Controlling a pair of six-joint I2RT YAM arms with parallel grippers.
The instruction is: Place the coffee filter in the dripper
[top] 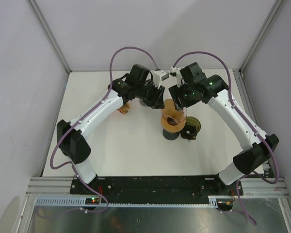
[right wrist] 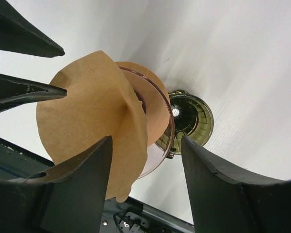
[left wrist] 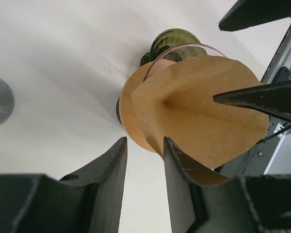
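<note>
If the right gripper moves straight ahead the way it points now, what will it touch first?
Probably the coffee filter, lying between the open jaws of the right gripper; the dripper rim seems just behind.

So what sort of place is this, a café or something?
More likely a robotics test bench: a white table boxed in by plain panels, a left arm and right arm bolted at its edge, and glass drippers, a paper filter and a few other items as props.

Olive dripper — tight beside pink dripper
</note>
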